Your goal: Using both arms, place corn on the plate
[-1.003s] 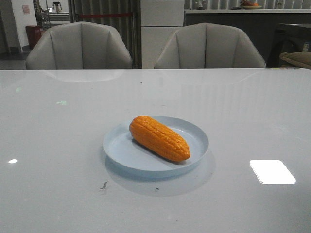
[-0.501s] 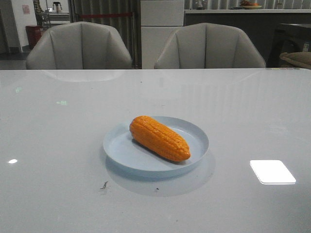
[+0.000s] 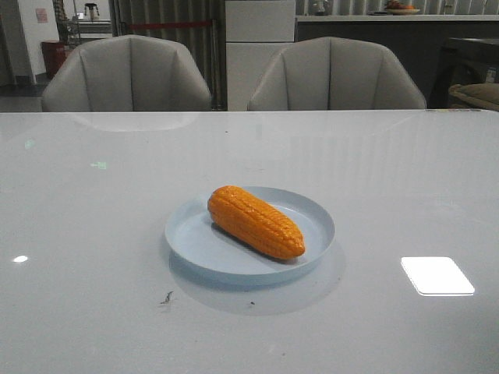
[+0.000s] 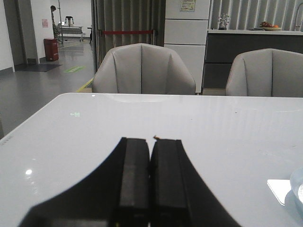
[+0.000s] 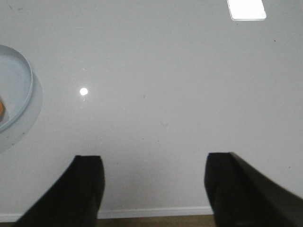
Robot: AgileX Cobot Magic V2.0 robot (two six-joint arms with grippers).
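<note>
**Corn on plate; both arms clear of it**

Count: one corn, one plate, two grey armchairs beyond the far edge of the table.

The corn lies inside the pale blue plate, resting diagonally, blunt end toward far-left, tapered end toward near-right. The plate sits near the table's middle.

My left gripper: jaws pressed together, nothing between them, held above the table and pointing toward the chairs. My right gripper: jaws spread wide, empty, above bare table; the plate's rim shows at the frame edge.

Surface: glossy white table, a bright rectangular ceiling-light reflection near-right, a few small dark specks. Room: dim, grey curtains, white cabinet, dark counter behind.
</note>
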